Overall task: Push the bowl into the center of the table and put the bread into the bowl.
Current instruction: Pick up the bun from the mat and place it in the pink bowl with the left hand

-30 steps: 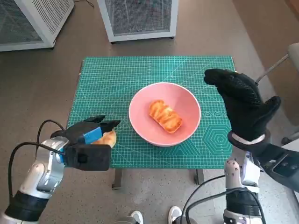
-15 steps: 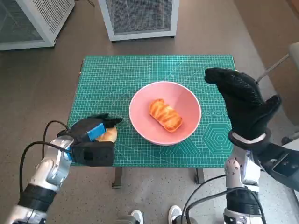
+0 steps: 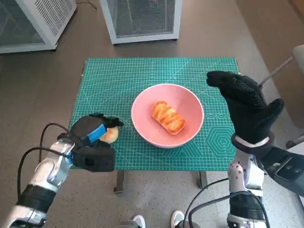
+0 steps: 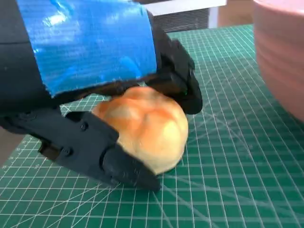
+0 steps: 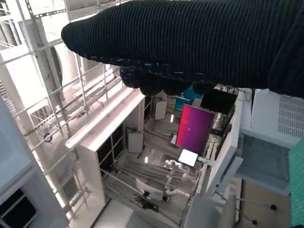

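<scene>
A pink bowl stands at the middle of the green cutting mat, with a glazed oblong bread lying inside it. To the bowl's left, near the front edge, a round golden bun rests on the mat. My left hand wraps around it. In the left wrist view the fingers lie over the bun and the thumb presses its lower side; the bowl's wall is close by. My right hand is raised over the table's right edge, holding nothing; its glove shows in the right wrist view.
Two white mesh cabinets stand on the floor behind the table. A grey chair part is at the right. A person's white shoes show below the table's front edge.
My left hand has lowered a little and closed around the bun. The bowl, its bread and the right hand have stayed put.
</scene>
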